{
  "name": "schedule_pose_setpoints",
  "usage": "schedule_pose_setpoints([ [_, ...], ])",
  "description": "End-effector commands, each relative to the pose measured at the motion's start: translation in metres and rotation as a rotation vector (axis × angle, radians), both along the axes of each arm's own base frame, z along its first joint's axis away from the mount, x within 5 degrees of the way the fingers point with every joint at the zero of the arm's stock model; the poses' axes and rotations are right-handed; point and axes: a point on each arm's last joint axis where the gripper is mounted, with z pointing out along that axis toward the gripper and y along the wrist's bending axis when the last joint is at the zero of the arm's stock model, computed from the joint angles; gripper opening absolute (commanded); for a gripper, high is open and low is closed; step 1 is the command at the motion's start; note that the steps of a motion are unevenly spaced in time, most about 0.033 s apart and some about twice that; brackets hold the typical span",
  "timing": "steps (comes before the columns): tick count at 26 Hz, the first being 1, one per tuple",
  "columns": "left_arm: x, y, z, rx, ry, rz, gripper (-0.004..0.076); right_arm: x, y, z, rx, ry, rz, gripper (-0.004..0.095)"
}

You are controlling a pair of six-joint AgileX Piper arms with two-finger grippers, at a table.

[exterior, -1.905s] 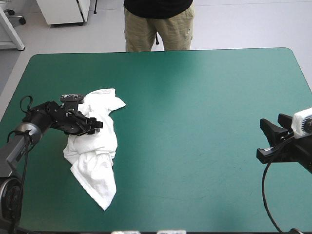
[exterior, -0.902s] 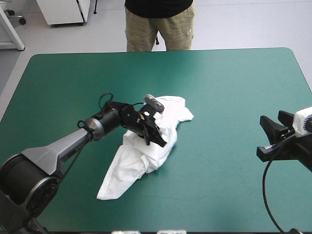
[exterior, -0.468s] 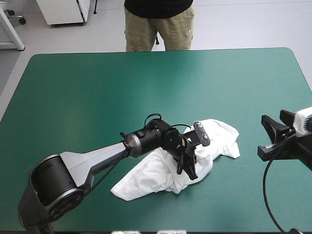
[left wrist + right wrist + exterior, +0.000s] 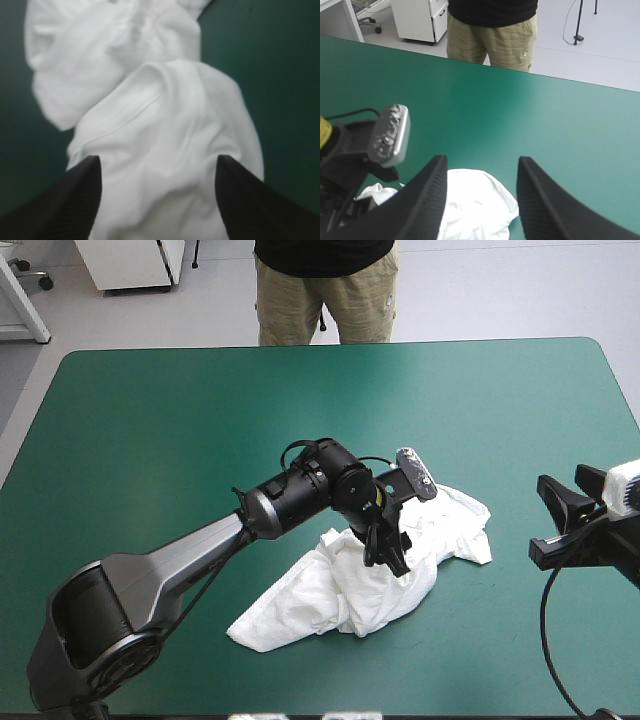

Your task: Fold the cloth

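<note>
I see the T-shirt (image 4: 300, 605) lying in a crumpled heap on the table (image 4: 180, 420), right of the middle and nearer the near edge than the far one. It lies slantwise, one end toward the near left and the other toward the right edge.

My left arm reaches across from the left side, and the left gripper (image 4: 395, 558) points down onto the middle of the heap. From the left wrist view the left gripper (image 4: 157, 159) is released. Its black fingers (image 4: 75, 200) stand wide apart, with the T-shirt (image 4: 165, 125) bunched between and ahead of them. I cannot tell whether they touch it.

The right gripper (image 4: 548, 522) sits near the table's right edge, apart from the T-shirt. Its fingers (image 4: 430, 200) are spread and grasp nothing. Ahead of the right gripper (image 4: 481, 165) I see one end of the T-shirt (image 4: 475, 205) on the teal-green cover (image 4: 545, 115).
</note>
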Motion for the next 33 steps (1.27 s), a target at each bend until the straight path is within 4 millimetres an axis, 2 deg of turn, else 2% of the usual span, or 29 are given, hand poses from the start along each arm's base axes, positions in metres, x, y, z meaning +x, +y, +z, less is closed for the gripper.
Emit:
schedule_pose_setpoints([
  [1, -0.014, 0.037, 0.062, -0.008, -0.115, 0.103, 0.0444, -0.001, -0.001, 0.015, 0.019, -0.106, -0.002, 0.0428],
  [5, -0.042, 0.080, 0.077, 0.007, -0.102, 0.171, 0.0426, -0.001, -0.001, 0.015, 0.019, -0.106, -0.002, 0.0428],
  [9, -0.073, 0.123, 0.072, -0.078, -0.097, 0.273, 0.0426, -0.001, -0.001, 0.015, 0.019, -0.106, -0.002, 0.0428],
  [13, -0.098, 0.160, 0.044, -0.075, -0.075, 0.367, 0.0426, -0.001, -0.001, 0.016, 0.019, -0.117, 0.001, 0.0428],
  [17, -0.114, 0.191, 0.002, 0.010, -0.049, 0.463, 0.0426, -0.001, -0.001, 0.017, 0.025, -0.134, 0.003, 0.0428],
  [21, -0.119, 0.196, -0.030, 0.070, -0.014, 0.465, 0.0426, -0.001, -0.001, 0.019, 0.030, -0.148, 0.005, 0.0428],
  [24, -0.115, 0.192, -0.044, 0.080, -0.002, 0.482, 0.0426, -0.001, -0.001, 0.019, 0.030, -0.148, 0.005, 0.0428],
  [28, -0.098, 0.175, -0.070, 0.134, -0.010, 0.534, 0.0426, -0.001, -0.001, 0.018, 0.028, -0.136, 0.004, 0.0428],
  [33, -0.088, 0.159, -0.102, 0.240, 0.042, 0.522, 0.0421, -0.001, -0.001, 0.018, 0.027, -0.135, 0.004, 0.0428],
])
